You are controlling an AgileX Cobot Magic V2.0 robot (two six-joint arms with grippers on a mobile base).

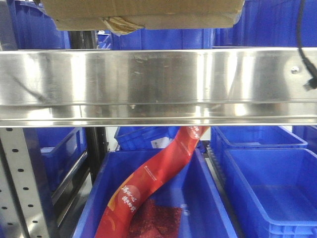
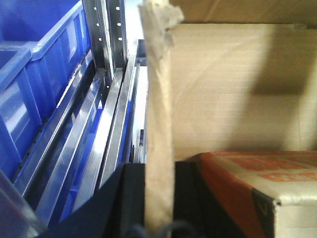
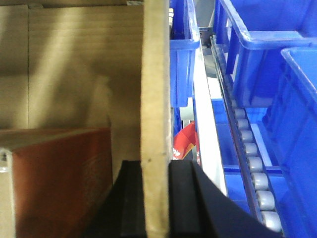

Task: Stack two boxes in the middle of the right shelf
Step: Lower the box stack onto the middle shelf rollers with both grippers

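A brown cardboard box (image 1: 143, 14) hangs at the top of the front view, just above the steel shelf beam (image 1: 158, 84). My left gripper (image 2: 158, 198) is shut on the box's left wall (image 2: 158, 124). My right gripper (image 3: 156, 198) is shut on its right wall (image 3: 156, 74). Inside the box lies a smaller orange-and-white carton, visible in the left wrist view (image 2: 247, 183) and in the right wrist view (image 3: 54, 178). Neither gripper shows in the front view.
Blue plastic bins fill the shelves: one below the beam (image 1: 158, 198) holds a red printed banner (image 1: 148, 178), another stands at the right (image 1: 270, 183). A perforated steel upright (image 1: 17, 183) stands at the left. A roller track (image 3: 247, 158) runs beside the bins. A black cable (image 1: 304, 44) hangs at the top right.
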